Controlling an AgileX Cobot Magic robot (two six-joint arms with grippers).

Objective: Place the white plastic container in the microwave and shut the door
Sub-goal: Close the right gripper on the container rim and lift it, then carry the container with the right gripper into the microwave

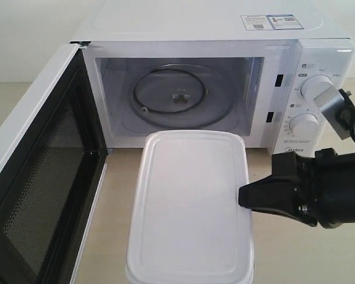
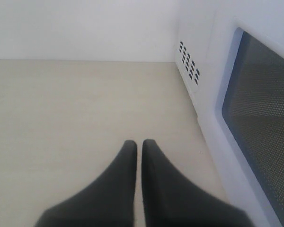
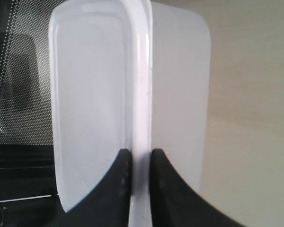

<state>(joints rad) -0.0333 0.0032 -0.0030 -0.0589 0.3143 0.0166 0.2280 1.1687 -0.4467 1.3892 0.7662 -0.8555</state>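
The white plastic container hangs flat in front of the microwave, its far end near the cavity mouth. My right gripper is shut on the rim of its right long side; in the right wrist view the black fingers pinch the container at its rim. The door stands swung wide open on the left, mesh face inward. The glass turntable lies bare in the cavity. My left gripper is shut on nothing, low over the tabletop beside the door's window.
Two round knobs sit on the microwave's right panel, just behind my right arm. The beige tabletop stretches past the left gripper to a white wall. The microwave's side vent shows beyond the door.
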